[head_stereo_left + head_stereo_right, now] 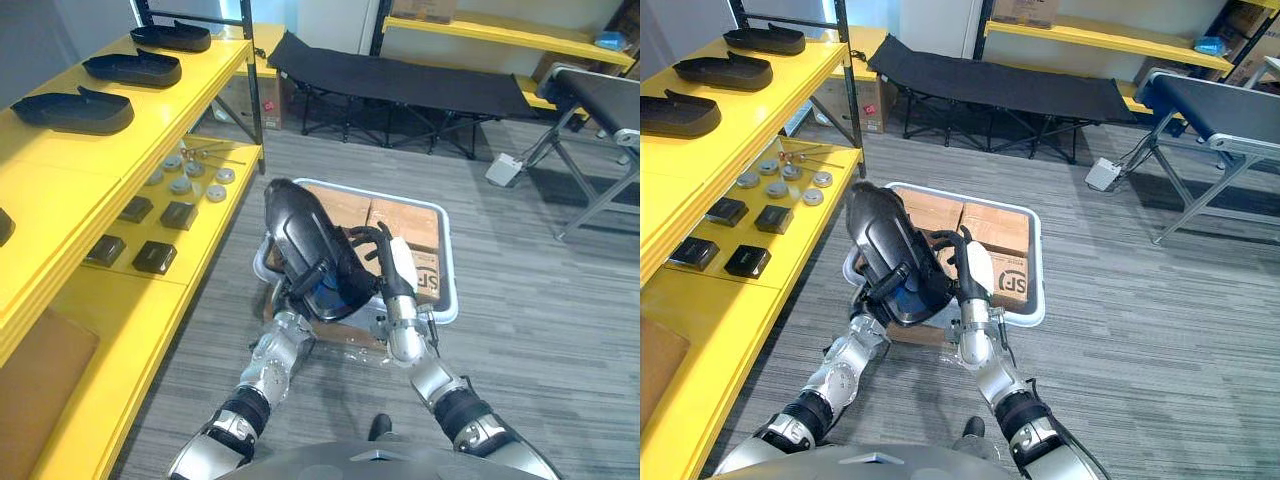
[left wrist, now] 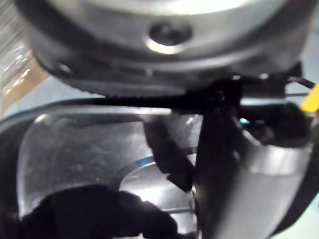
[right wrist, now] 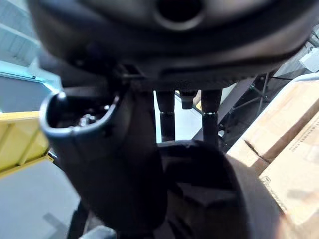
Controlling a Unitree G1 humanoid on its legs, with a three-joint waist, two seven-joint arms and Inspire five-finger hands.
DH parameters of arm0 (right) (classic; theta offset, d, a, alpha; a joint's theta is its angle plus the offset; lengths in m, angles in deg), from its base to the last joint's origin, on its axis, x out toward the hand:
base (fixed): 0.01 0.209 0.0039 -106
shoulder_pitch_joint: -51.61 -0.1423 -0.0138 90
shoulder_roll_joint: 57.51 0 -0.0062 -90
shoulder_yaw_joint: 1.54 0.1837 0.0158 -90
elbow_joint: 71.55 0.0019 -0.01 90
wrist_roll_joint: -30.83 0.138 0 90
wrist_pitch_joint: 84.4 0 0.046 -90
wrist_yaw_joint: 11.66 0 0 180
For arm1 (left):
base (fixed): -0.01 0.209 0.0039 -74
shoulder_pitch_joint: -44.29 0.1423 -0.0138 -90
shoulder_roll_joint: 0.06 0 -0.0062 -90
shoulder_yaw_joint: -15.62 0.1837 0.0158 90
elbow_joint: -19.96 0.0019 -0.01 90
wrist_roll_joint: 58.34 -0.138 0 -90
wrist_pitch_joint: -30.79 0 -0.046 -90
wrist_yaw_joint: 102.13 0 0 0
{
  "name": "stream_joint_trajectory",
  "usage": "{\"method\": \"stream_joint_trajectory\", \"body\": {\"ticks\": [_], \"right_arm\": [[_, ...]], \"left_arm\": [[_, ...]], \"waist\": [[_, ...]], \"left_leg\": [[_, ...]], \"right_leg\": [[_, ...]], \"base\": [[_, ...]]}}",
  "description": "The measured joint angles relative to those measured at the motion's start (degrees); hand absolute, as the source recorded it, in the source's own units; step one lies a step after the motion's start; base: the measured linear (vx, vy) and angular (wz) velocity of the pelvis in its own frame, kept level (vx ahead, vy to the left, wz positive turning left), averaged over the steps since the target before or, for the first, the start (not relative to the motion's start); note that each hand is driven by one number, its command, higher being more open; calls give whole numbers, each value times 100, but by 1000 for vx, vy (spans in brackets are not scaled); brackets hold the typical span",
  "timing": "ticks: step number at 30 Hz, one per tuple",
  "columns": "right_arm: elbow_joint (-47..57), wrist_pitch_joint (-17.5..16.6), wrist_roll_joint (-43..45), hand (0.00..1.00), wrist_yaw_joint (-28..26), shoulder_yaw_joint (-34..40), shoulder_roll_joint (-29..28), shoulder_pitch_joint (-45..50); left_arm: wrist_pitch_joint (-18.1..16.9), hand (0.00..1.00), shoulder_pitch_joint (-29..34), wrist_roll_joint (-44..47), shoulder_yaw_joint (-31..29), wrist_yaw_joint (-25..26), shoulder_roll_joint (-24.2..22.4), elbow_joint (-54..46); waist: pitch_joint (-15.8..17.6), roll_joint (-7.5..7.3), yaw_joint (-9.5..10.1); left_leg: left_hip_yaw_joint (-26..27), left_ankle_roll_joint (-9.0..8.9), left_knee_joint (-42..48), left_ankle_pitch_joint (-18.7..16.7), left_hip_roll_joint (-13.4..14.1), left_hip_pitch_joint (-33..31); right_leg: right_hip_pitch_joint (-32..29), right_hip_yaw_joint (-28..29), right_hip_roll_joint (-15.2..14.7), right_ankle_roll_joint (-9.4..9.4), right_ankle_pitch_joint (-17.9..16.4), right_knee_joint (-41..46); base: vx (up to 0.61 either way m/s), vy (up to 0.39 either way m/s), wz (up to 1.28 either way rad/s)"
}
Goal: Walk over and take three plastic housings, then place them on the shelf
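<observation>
Both of my hands hold up a large black plastic housing (image 1: 300, 235), tilted on end above a white tray (image 1: 448, 262). My left hand (image 1: 302, 290) grips its lower rim from beneath; the glossy inside of the housing (image 2: 75, 149) shows in the left wrist view. My right hand (image 1: 385, 255), its back in a white cover, curls its fingers over the housing's right edge (image 3: 114, 164). Three more black housings (image 1: 75, 110) (image 1: 135, 68) (image 1: 172, 37) lie in a row on the top board of the yellow shelf (image 1: 150, 135) at the left.
Cardboard boxes (image 1: 405, 222) fill the tray on the grey floor. The lower shelf board carries small black boxes (image 1: 155, 257) and grey discs (image 1: 185, 185). A black cot (image 1: 400, 80) stands behind, a grey-legged stand (image 1: 600, 100) at the far right.
</observation>
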Motion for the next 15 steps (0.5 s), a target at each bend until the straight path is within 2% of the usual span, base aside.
{"method": "stream_joint_trajectory", "body": {"ticks": [2, 3, 8, 15], "right_arm": [[127, 33, 201, 100, 37, 21, 38, 31], [422, 55, 397, 100, 94, 38, 58, 106], [1301, 58, 941, 100, 183, 345, 51, 327], [1362, 59, 1308, 100, 238, 528, 47, 837]], "left_arm": [[-19, 0, 20, -691, -90, 331, 41, -328], [-64, 0, 50, -1317, -201, 635, 62, -648], [-125, 0, 71, -2654, -481, 1409, 120, -1589], [-203, 0, 140, -4144, -639, 2488, 177, -1887]], "waist": [[26, 40, 21], [36, 57, 26], [32, 62, 28], [19, 85, 6]], "left_leg": [[3, 33, 5, -26, 1, -2], [5, 37, 9, -31, 1, -9], [47, 40, 98, -123, 3, -15], [107, 48, 103, -172, -3, -26]], "right_leg": [[-2, 4, 0, -4, -2, 1], [-8, 8, 1, -5, -1, 2], [-12, 44, -6, -5, -1, 2], [-65, 60, -6, -6, -1, 4]], "base": [[0, 0, 0], [0, 0, 0], [8, 6, -4], [9, 6, -3]]}}
